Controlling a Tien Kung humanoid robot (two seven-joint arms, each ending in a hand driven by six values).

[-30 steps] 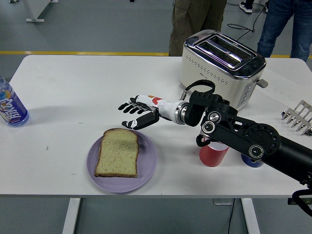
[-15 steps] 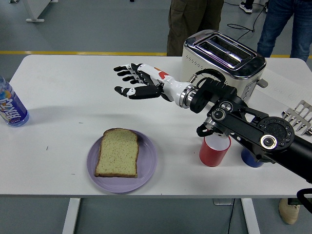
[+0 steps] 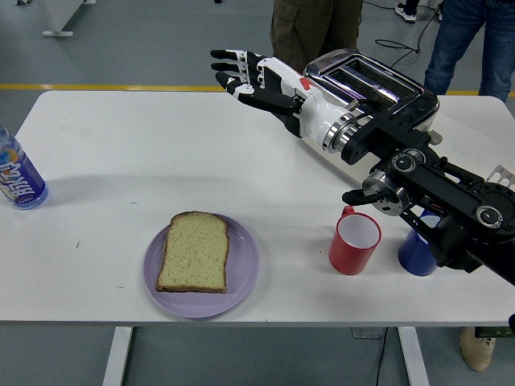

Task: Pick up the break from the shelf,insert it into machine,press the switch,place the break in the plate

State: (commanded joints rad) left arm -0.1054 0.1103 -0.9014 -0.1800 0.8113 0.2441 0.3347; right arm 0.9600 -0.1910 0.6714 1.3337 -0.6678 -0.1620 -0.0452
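Compared with a second ago, my right hand (image 3: pixel 245 76) has lifted way up from just above the plate to high over the table's far edge, next to the toaster, and my arm no longer covers the red cup. Nothing else moved.

Going left to right: a clear plastic bottle (image 3: pixel 16 178) with a blue label sits at the table's left edge. Then a round, glossy purple plate (image 3: pixel 243 277) near the front edge, with the bread slice (image 3: pixel 194 252) lying flat on it, squarish, pale and speckled with a brown crust. My hand hangs in the air with fingers spread and relaxed, holding nothing and touching nothing. The boxy toaster (image 3: pixel 406 112) is shiny chrome on top, cream-colored on the sides, both slots empty. In front of it is a red cup (image 3: pixel 354 244) with a white inside, a blue cup (image 3: pixel 418 251) just beside it, and a metal rack (image 3: pixel 500 176) at the right edge.
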